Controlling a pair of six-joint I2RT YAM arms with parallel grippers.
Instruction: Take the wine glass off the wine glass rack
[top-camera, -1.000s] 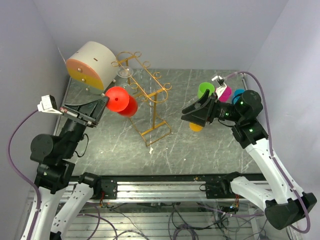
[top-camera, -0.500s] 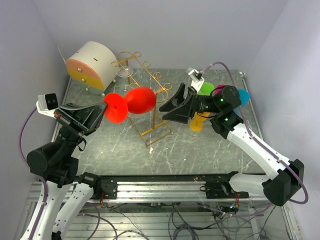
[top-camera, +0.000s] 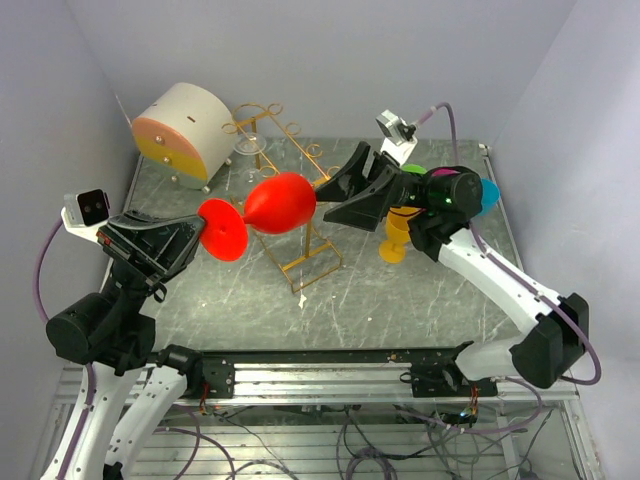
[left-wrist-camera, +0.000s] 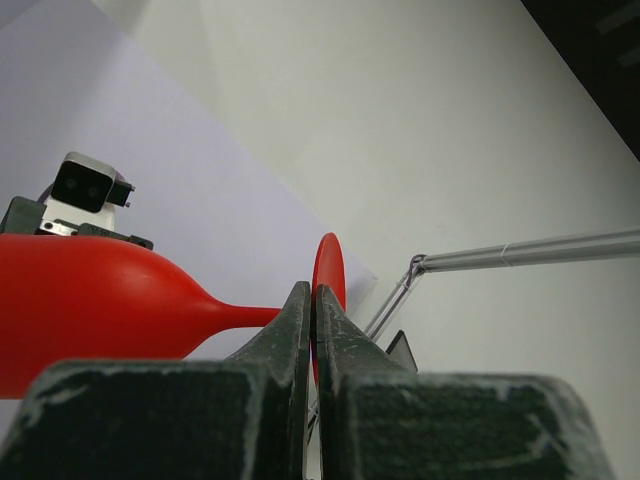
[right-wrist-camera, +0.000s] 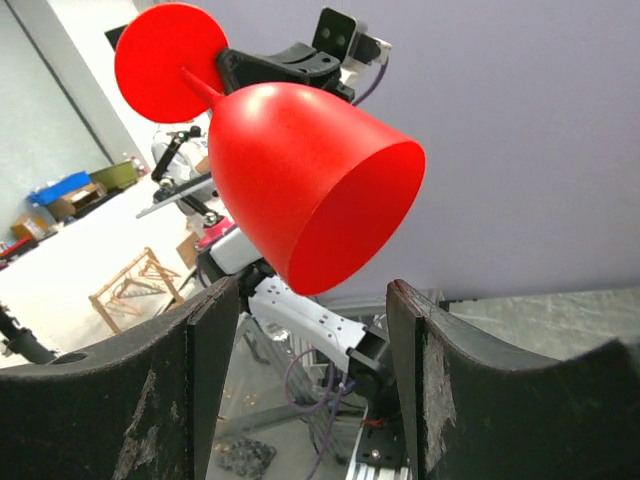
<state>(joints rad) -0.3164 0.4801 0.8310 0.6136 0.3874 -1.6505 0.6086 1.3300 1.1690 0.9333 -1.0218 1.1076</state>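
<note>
The red wine glass (top-camera: 280, 202) lies sideways in the air above the gold wire wine glass rack (top-camera: 310, 262), apart from its rails. My left gripper (top-camera: 203, 236) is shut on the glass's round foot (left-wrist-camera: 330, 270), with the stem and bowl (left-wrist-camera: 100, 300) running off to the left in the left wrist view. My right gripper (top-camera: 335, 192) is open at the mouth of the bowl. In the right wrist view the bowl's rim (right-wrist-camera: 300, 180) sits just above the gap between my right gripper's (right-wrist-camera: 312, 300) wide-apart fingers, not touching them.
A round white-and-orange drawer box (top-camera: 180, 130) stands at the back left, with a small clear glass (top-camera: 248, 148) beside it. Coloured cups stand at the back right: green (top-camera: 410, 172), blue (top-camera: 488, 190), and an orange one (top-camera: 398, 240) under the right arm.
The left arm has drawn the red glass toward the front and tipped it sideways, bowl pointing right. The right arm has swung left and up until its open fingers face the bowl's mouth.
</note>
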